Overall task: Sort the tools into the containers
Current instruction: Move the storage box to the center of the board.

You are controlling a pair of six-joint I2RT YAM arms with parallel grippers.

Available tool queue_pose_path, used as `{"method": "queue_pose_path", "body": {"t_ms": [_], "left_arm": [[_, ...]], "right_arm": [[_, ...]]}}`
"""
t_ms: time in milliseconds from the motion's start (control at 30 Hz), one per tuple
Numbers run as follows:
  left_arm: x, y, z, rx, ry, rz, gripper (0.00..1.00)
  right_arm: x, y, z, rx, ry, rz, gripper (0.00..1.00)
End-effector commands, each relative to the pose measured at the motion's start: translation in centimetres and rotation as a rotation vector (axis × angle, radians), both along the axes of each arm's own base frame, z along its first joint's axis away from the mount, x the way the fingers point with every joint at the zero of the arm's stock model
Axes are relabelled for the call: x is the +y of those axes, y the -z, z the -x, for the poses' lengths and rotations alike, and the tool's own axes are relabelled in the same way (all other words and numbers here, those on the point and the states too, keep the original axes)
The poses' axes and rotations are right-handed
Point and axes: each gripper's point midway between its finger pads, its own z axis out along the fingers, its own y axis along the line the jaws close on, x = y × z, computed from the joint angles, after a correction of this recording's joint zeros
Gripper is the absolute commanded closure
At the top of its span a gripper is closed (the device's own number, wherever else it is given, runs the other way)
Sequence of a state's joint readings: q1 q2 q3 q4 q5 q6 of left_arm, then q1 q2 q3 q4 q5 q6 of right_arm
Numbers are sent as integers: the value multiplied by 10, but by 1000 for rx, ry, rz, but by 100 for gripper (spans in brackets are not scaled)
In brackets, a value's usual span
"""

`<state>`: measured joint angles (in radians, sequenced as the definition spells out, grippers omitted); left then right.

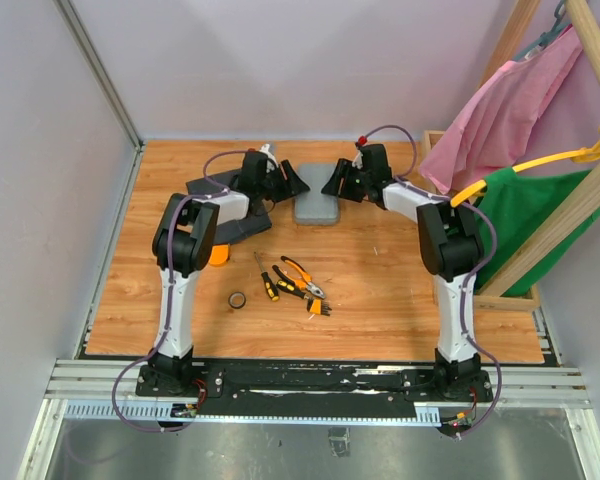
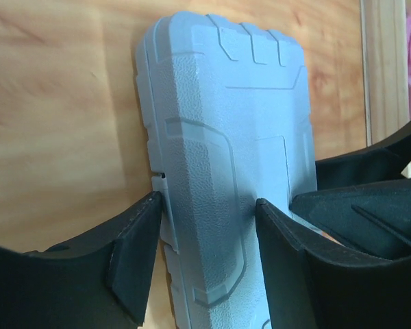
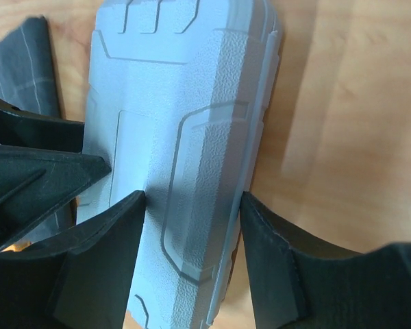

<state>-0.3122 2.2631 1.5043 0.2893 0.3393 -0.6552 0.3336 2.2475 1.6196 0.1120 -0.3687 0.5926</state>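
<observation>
We are holding the left pincer (image 2: 209, 205) and right pincer (image 3: 192, 202) spread apart, both straddling the light-grey case (image 1: 318, 208). Pliers (image 1: 302, 277) are lying on the surface (image 1: 390, 300).

Table (image 1: 380, 300): case (image 1: 318, 207) lying flat at far centre, with the left gripper (image 1: 292, 183) at its left end and the right gripper (image 1: 331, 185) at its right end, the jaws of each spread astride it. Pouch (image 1: 208, 187) to the left of the case, partly under the left arm; round piece (image 1: 217, 255) nearer than the pouch, beside that arm. Mid-table, nearer than the case and well apart from it, left to right: tape ring (image 1: 237, 300), two screwdrivers (image 1: 269, 289), pliers (image 1: 302, 277), with the bit holder (image 1: 318, 307) just in front of the pliers.
</observation>
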Motion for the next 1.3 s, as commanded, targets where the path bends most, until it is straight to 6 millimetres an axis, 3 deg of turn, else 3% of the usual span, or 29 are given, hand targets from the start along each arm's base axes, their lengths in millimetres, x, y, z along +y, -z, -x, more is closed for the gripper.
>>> {"method": "queue_pose_path", "body": {"t_ms": [0, 233, 267, 367, 533, 667, 900, 1133, 1267], "left_arm": [[-48, -38, 44, -54, 145, 74, 41], [-70, -26, 117, 13, 211, 93, 43], [-72, -25, 128, 18, 219, 90, 43], [-76, -23, 156, 31, 235, 86, 42], [-78, -20, 197, 49, 247, 75, 41], [-83, -18, 221, 62, 272, 68, 40], [-88, -21, 243, 58, 295, 59, 37], [-54, -23, 246, 42, 164, -15, 31], [-36, -42, 241, -12, 92, -54, 26]], "right_arm": [[-16, -15, 27, -33, -16, 39, 43], [-57, 0, 95, 54, 30, 94, 42], [-64, 11, 109, 82, 35, 104, 42], [-73, 19, 134, 99, 25, 123, 41], [-84, 22, 166, 121, 14, 145, 37], [-98, 24, 180, 127, 25, 204, 34], [-119, 24, 188, 135, 49, 276, 28], [-136, -2, 183, 74, 98, 325, 16], [-134, -19, 184, 37, 99, 299, 12]]}}
